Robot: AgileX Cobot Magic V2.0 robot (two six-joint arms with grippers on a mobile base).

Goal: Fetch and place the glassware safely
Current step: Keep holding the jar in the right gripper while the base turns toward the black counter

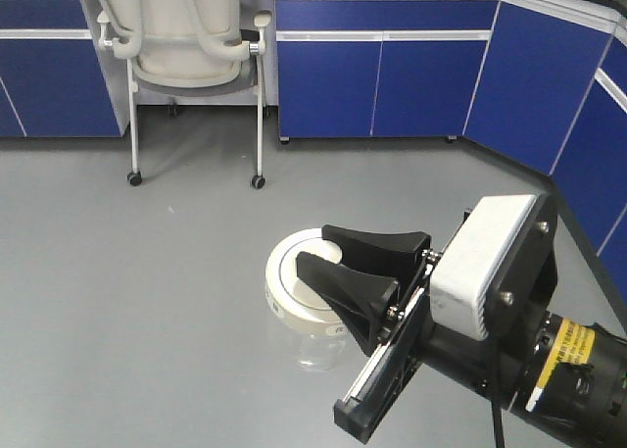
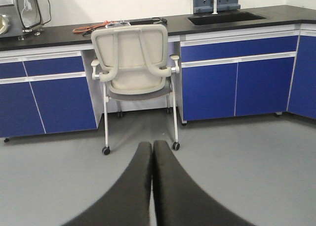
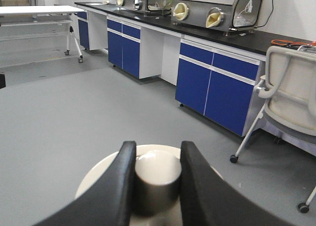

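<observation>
Your right gripper (image 3: 158,153) is clamped on the knob (image 3: 158,175) of the cream lid (image 1: 287,276), with one finger on each side. The glass jar (image 1: 318,352) sits right under that lid, grey floor (image 1: 137,301) behind it, near-right of the white chair (image 1: 186,36). Your left gripper (image 2: 152,147) is squeezed closed on nothing.

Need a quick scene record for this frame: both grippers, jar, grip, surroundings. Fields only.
left gripper: shut, empty, facing a chair
right gripper: shut on the lid knob, one finger on each side
glass jar: clear, roughly upright under its cream lid
support: none visible under the jar; only grey floor behind it
surroundings: blue cabinets along the wall
</observation>
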